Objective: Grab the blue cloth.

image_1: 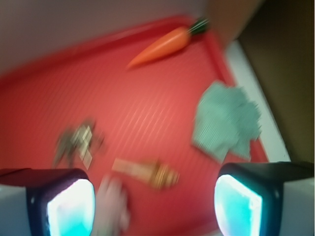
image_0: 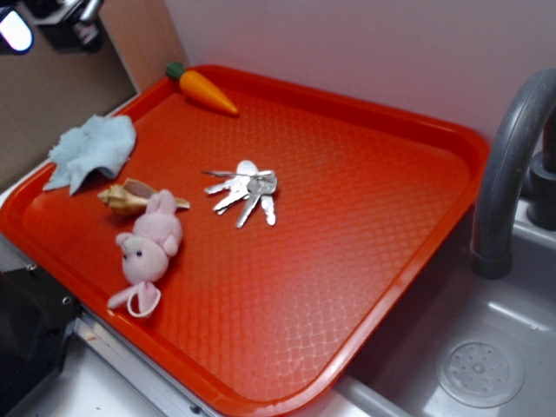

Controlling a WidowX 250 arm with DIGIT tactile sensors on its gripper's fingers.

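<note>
The blue cloth is a pale blue-grey rag lying crumpled on the left edge of the red tray. In the blurred wrist view the blue cloth lies at the right, above and ahead of my right fingertip. My gripper hovers high over the tray, open, its two fingers wide apart with nothing between them. In the exterior view only a dark part of the arm shows at the top left, above and behind the cloth.
On the tray lie a toy carrot at the back, a seashell, a pink plush bunny and a bunch of keys. A grey faucet and sink stand at the right.
</note>
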